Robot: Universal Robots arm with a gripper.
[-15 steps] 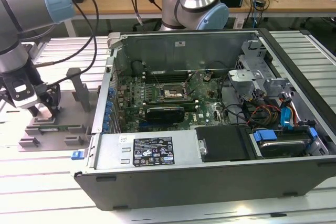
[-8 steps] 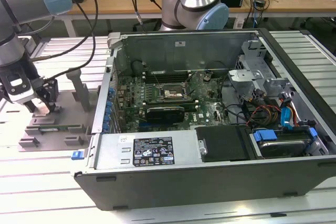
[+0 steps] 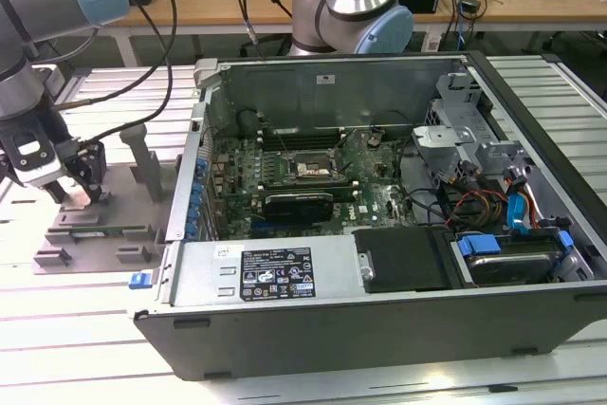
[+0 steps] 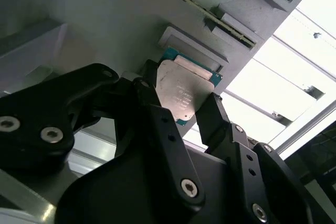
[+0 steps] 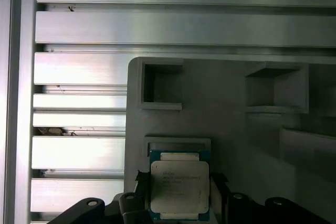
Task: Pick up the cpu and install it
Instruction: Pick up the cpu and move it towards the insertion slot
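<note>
The cpu, a thin square chip with a dull silver top and a green rim, lies at a shallow square recess of the grey plastic tray. It is also seen in the first wrist view as the cpu. My gripper reaches down over it, one black finger against one side of the chip and the other against the opposite side. In the exterior view the gripper stands over the tray at that view's left. The motherboard socket inside the open computer case lies uncovered.
The tray carries upright posts and a long slotted piece close to the gripper. A second arm's base stands behind the case. Cables, drive bays and a black card crowd the case interior. The table top is ribbed aluminium.
</note>
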